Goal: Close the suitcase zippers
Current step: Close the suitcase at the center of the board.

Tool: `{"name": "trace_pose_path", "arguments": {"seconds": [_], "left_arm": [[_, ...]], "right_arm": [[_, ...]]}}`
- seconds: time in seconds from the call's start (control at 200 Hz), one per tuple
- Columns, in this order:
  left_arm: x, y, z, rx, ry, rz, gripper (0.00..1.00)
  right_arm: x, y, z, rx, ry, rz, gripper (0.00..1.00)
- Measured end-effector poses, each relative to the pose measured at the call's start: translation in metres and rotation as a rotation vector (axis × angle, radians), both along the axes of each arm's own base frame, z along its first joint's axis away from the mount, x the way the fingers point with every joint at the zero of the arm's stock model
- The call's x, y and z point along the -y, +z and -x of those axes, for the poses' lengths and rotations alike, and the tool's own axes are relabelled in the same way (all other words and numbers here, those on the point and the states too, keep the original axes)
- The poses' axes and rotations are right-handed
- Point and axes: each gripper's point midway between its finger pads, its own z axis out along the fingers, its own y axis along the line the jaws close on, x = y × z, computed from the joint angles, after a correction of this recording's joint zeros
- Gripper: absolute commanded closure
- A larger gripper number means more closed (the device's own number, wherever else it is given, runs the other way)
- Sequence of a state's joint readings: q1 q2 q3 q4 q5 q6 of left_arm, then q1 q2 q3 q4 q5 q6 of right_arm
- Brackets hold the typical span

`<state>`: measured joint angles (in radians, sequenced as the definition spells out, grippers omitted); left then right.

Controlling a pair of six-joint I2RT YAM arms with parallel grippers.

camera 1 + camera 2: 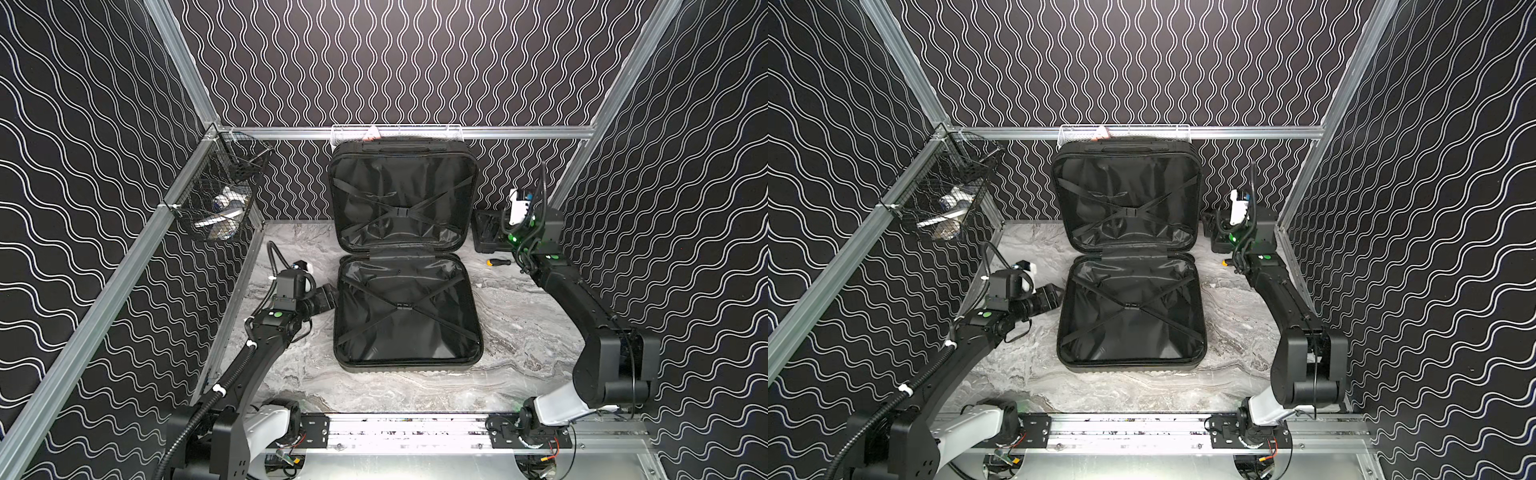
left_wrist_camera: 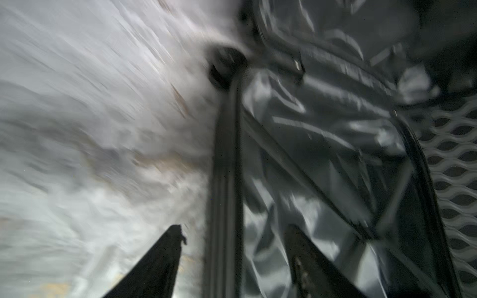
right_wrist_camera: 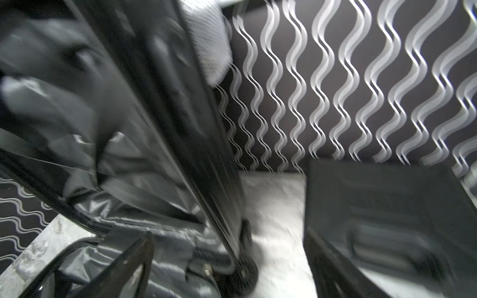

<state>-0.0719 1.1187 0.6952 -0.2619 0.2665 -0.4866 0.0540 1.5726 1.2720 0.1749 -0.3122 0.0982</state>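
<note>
The black suitcase (image 1: 405, 311) lies open in both top views. Its lower shell (image 1: 1129, 316) is flat on the marble table. The upper shell (image 1: 401, 199) stands upright against the back wall, and crossed straps show in both. The zippers (image 2: 227, 154) run as a dark band along the shell rims; their pulls are too blurred to pick out. My left gripper (image 2: 235, 227) is open at the lower shell's left rim, one finger on each side of it. My right gripper (image 3: 229, 232) is open beside the upright shell's right edge, near a black wheel (image 3: 242, 276).
A flat black tool case (image 1: 486, 239) stands at the back right beside my right wrist. A small screwdriver (image 1: 496, 262) lies in front of it. A black wire basket (image 1: 216, 199) hangs on the left rail. A white mesh tray (image 1: 395, 133) sits on the back rail.
</note>
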Motion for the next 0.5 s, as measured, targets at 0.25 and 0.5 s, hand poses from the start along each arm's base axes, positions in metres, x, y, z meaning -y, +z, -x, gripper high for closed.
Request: {"name": "trace_pose_path", "arguments": {"seconds": [0.25, 0.5], "left_arm": [[0.028, -0.035, 0.025, -0.148, -0.094, 0.039, 0.59], [0.022, -0.047, 0.020, -0.186, -0.070, 0.007, 0.78]], "right_arm": [[-0.028, 0.024, -0.028, 0.045, 0.043, 0.057, 0.43], [-0.032, 0.022, -0.052, 0.025, 0.033, 0.099, 0.62]]}}
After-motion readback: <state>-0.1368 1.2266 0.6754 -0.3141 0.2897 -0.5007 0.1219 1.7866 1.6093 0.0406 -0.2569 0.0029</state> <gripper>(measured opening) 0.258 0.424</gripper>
